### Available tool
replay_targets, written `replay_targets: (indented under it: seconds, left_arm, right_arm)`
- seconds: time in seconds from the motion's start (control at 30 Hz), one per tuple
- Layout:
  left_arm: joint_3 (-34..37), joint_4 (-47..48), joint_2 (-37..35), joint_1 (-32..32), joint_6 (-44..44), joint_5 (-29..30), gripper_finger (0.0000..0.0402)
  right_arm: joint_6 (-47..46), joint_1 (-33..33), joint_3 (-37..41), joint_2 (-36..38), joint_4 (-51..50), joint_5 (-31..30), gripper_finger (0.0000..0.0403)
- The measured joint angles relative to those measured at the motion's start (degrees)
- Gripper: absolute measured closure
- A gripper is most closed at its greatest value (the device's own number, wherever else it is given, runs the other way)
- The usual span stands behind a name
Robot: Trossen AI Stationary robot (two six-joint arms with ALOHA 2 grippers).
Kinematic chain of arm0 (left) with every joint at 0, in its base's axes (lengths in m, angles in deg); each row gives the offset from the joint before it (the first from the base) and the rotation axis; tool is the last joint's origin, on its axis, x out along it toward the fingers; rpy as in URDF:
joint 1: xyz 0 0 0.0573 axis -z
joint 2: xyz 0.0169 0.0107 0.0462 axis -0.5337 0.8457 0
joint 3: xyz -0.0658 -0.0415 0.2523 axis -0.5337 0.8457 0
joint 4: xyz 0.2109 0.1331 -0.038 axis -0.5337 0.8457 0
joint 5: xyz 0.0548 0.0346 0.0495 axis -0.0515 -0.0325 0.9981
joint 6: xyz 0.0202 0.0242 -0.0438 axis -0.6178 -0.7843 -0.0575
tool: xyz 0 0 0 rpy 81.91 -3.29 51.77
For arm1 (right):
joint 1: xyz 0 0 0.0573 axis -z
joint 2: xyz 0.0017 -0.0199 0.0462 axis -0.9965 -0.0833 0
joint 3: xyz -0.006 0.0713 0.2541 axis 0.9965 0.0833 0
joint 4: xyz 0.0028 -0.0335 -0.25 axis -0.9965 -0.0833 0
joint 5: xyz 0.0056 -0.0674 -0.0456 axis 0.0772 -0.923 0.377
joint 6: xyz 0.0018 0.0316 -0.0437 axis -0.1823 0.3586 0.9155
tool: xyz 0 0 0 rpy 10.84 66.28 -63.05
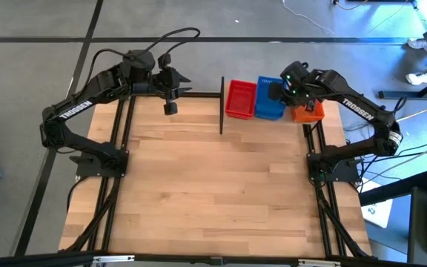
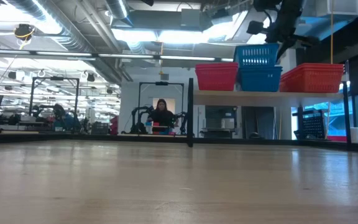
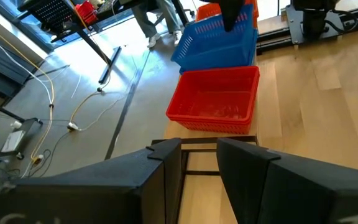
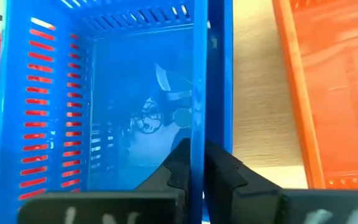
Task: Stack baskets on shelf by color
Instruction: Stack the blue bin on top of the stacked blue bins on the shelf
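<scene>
1. Baskets stood in a row on the shelf (image 2: 272, 95) at the table's far edge, right of centre — red stack (image 1: 241, 99) at the left, blue stack (image 1: 270, 99) in the middle, orange stack (image 1: 308, 111) at the right.
2. From the low view the blue stack showed two tiers, an upper blue basket (image 2: 257, 55) nested in a lower one (image 2: 260, 79); how many sat in the red and orange stacks could not be told.
3. All baskets in view were empty.
4. Right gripper (image 4: 192, 163) was clenched on the upper blue basket's right wall, one finger inside and one outside.
5. Left gripper (image 3: 199, 163) hung with fingers released at the far left — just left of a black shelf post (image 1: 222, 104).
</scene>
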Motion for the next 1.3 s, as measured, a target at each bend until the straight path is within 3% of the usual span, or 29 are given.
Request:
replay_targets:
  seconds: [0.5, 0.67, 1.3]
  left_arm:
    - [0.00, -0.02, 0.00, 0.05, 0.00, 0.00, 0.0305]
    - [0.00, 0.01, 0.00, 0.05, 0.02, 0.00, 0.0305]
    - [0.00, 0.00, 0.00, 0.05, 0.02, 0.00, 0.0305]
  right_arm:
    - [4.29, 0.70, -2.41, 0.00, -1.94, -1.19, 0.0374]
    - [3.95, 0.98, -2.41, -0.02, -1.82, -4.89, 0.0374]
    - [4.13, 1.25, -2.41, -0.02, 0.30, -4.48, 0.0386]
